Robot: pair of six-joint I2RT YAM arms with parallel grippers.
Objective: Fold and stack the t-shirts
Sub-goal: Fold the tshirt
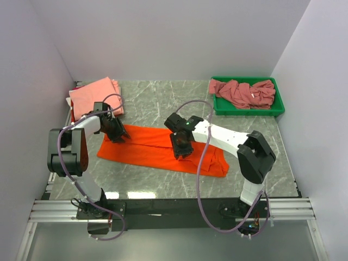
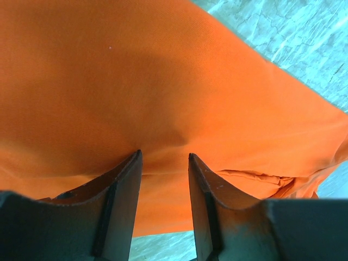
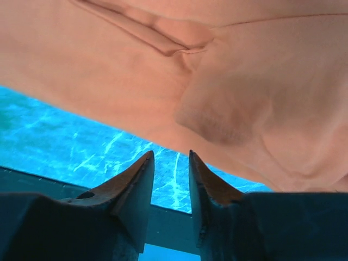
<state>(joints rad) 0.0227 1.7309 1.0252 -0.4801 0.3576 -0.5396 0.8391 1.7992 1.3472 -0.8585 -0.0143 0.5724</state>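
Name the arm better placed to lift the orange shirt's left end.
Left. The left gripper sits at that end of the orange shirt; the right gripper hovers over its middle.

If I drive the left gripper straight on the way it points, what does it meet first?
The orange shirt. The left gripper points into its cloth, fingers apart, tips seemingly at the surface; depth is hard to judge. The table lies under it.

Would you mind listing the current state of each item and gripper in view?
orange t-shirt: lying flat, folded into a long strip.
pink t-shirt: folded, far left.
mauve t-shirts: crumpled in green bin.
left gripper: open, tips on orange t-shirt.
right gripper: open, empty.
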